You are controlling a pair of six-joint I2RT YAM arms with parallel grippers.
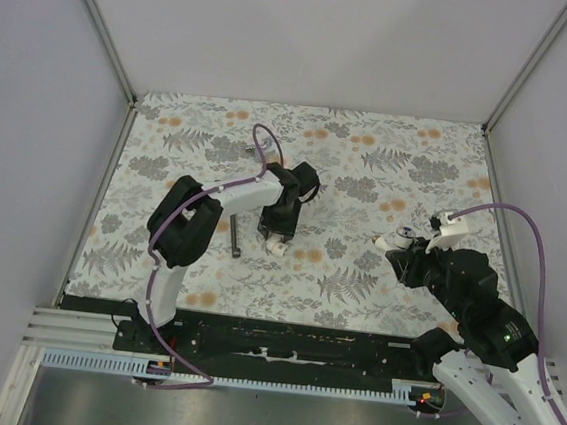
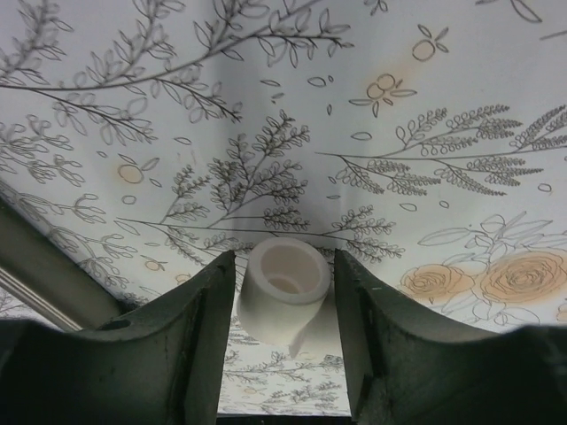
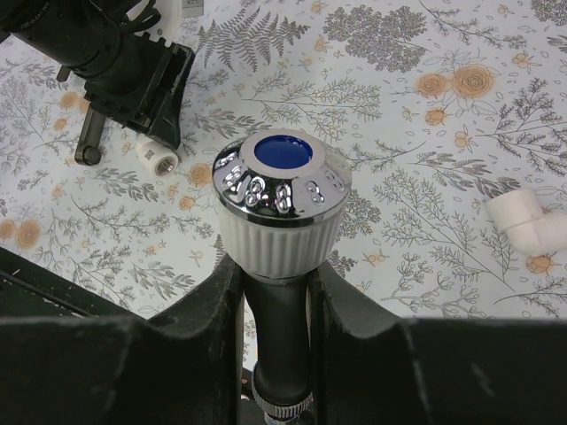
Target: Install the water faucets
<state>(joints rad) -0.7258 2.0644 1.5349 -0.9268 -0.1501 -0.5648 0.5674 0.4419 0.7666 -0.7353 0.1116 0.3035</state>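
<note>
My right gripper (image 3: 279, 297) (image 1: 404, 247) is shut on the dark stem of a water faucet (image 3: 282, 190) (image 1: 401, 232). The faucet has a white ribbed knob and a chrome cap with a blue disc, and it is held above the cloth at the right. My left gripper (image 2: 285, 297) (image 1: 275, 241) points down at mid-table. Its jaws stand close on either side of a short white pipe-like faucet piece (image 2: 282, 283) (image 3: 159, 161) lying on the cloth, with thin gaps showing. That piece has a silvery end. Another white bent piece (image 3: 530, 221) lies near the right gripper.
A dark T-shaped metal tool (image 1: 235, 238) (image 3: 87, 142) lies just left of the left gripper. The flowered cloth (image 1: 370, 151) covers the table. Grey walls with metal posts close it in at the back and sides, and a black rail (image 1: 281, 338) runs along the near edge.
</note>
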